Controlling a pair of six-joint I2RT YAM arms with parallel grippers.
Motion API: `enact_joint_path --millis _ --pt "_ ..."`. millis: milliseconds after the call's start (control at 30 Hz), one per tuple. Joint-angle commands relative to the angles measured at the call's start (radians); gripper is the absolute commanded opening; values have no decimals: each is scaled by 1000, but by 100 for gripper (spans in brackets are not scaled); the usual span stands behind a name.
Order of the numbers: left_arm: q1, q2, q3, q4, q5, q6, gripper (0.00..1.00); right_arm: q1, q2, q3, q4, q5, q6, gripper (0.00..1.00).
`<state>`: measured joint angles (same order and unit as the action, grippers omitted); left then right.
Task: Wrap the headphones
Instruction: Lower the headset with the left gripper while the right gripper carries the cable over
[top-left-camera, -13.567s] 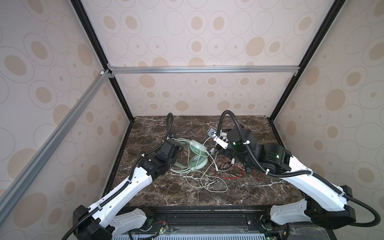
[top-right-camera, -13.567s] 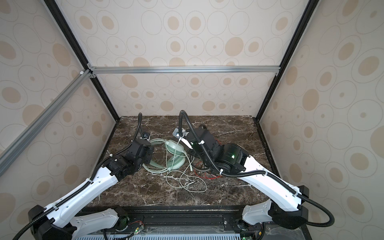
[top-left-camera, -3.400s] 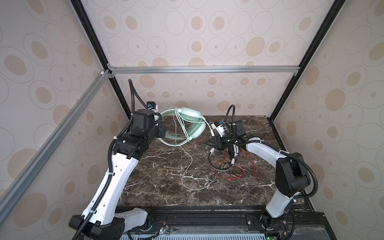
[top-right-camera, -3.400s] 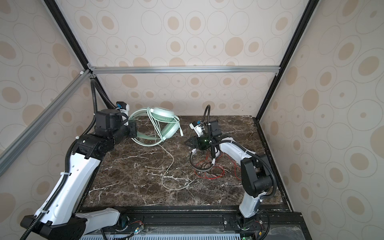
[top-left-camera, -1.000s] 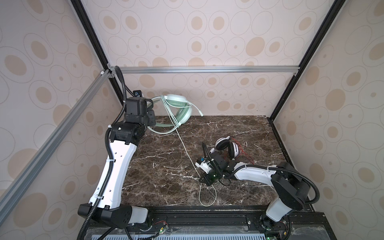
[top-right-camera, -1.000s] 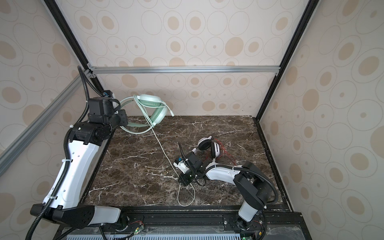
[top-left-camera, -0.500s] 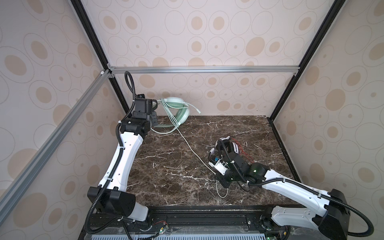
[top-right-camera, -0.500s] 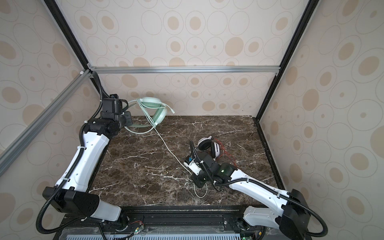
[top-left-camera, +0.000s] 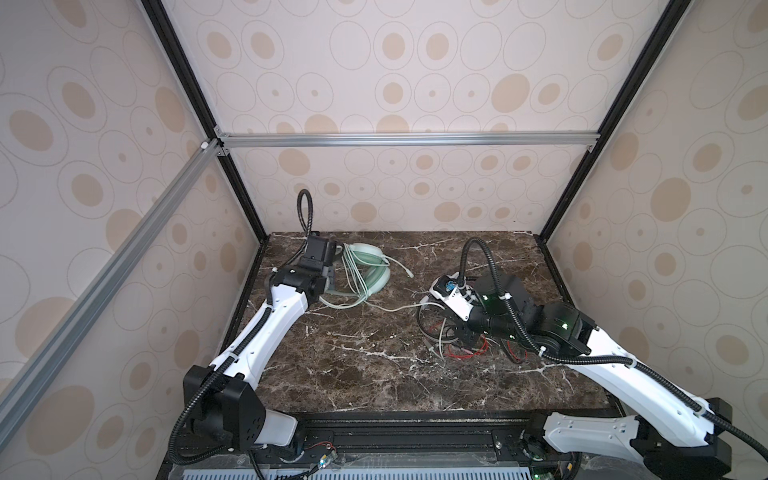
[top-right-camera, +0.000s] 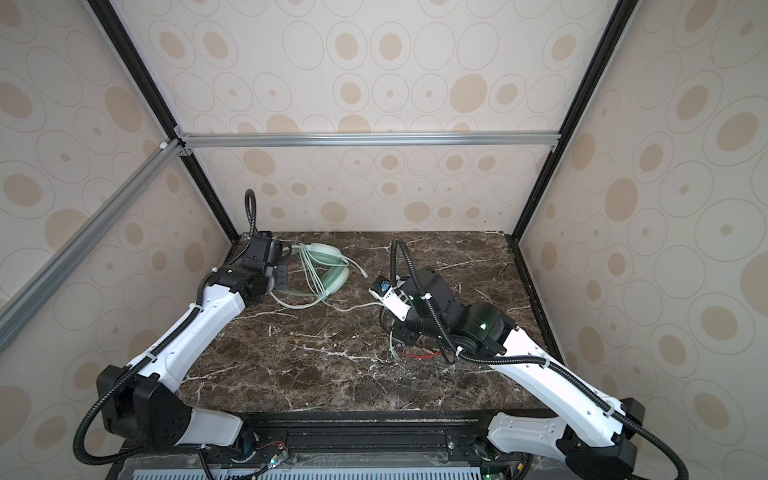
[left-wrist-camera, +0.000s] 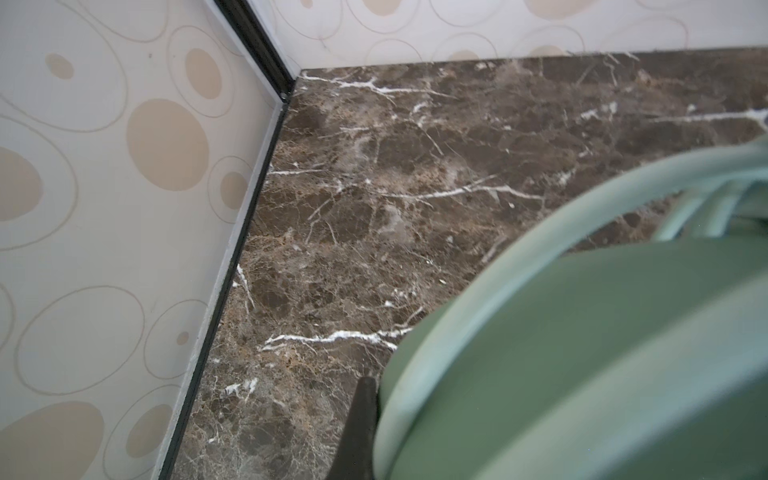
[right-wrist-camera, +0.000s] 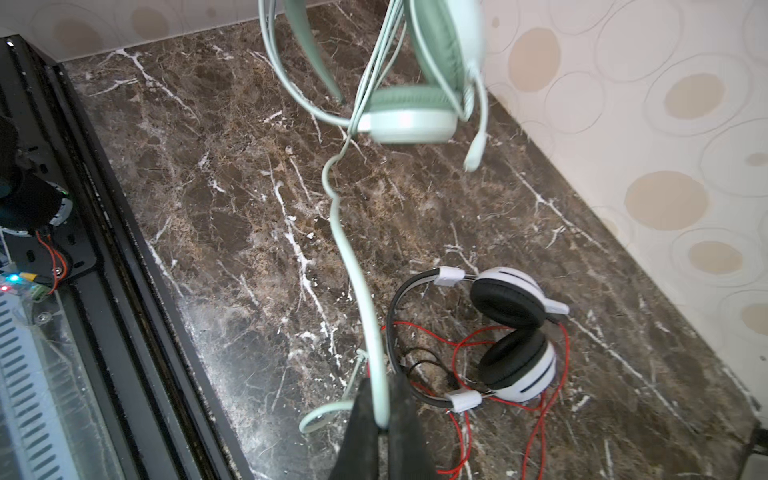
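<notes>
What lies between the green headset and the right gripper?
Its pale green cable, running to the right gripper over bare marble; clearest in the right wrist view.

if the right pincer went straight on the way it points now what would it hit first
Probably the brown marble tabletop, close beside the white-and-black headset; the right pincer, shut on the pale green cable, angles down at it. Depth is unclear.

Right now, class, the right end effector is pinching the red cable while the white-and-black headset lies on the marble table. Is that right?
No: the right end effector pinches the pale green cable, as the right wrist view shows. The white-and-black headset does lie on the marble table.
</notes>
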<state>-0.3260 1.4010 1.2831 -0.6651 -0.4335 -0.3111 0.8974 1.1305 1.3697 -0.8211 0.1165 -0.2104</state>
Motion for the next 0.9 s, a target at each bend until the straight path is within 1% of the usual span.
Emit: enact_joint_path --millis 0,133,267,467,533,600,733,867 --pt "-41 -58 -16 72 -73 -20 0 9 22 63 -52 48 -76 0" --pt "-91 -68 -49 68 -86 -16 0 10 49 133 -61 60 -116 0" --pt "-145 -63 -62 58 -85 -5 0 10 81 191 -54 76 -184 0" --pt "-221 -60 -89 34 -79 33 0 9 134 250 1 185 -343 0" --pt "-242 -70 -107 28 -88 35 0 9 145 256 37 226 -379 0" --pt "-256 -81 -130 25 -90 33 0 10 155 268 61 238 -411 0" --pt "-283 -113 -174 36 -29 56 0 10 163 247 117 240 -490 0" --pt "-304 -173 -222 68 46 100 0 9 162 168 232 274 -575 0"
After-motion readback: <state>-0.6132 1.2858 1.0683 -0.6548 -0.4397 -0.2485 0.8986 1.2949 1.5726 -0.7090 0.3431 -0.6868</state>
